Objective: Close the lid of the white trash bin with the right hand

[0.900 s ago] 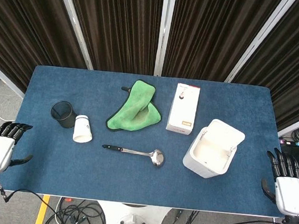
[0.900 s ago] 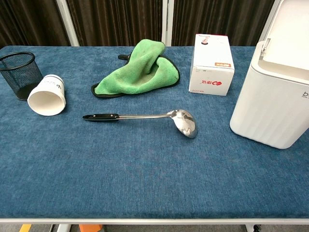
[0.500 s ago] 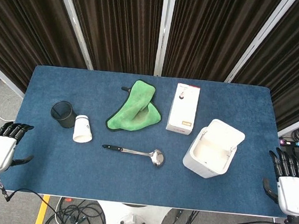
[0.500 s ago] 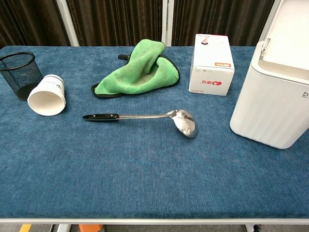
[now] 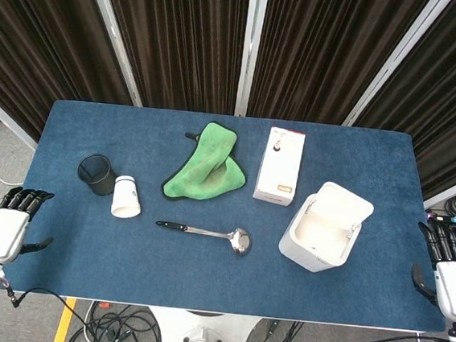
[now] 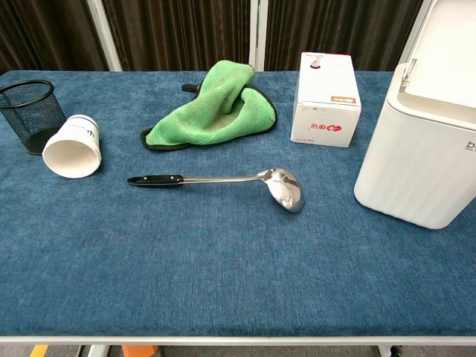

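The white trash bin stands at the right of the blue table, its lid swung up and back. My right hand hangs open off the table's right edge, well to the right of the bin and holding nothing. My left hand is open beyond the left edge, also holding nothing. Neither hand shows in the chest view.
A steel ladle lies left of the bin. A white box stands behind it, with a green cloth further left. A white paper cup and a black mesh cup sit at the left.
My right hand has drifted slightly outward, away from the table edge. The bin and its lid have not moved.
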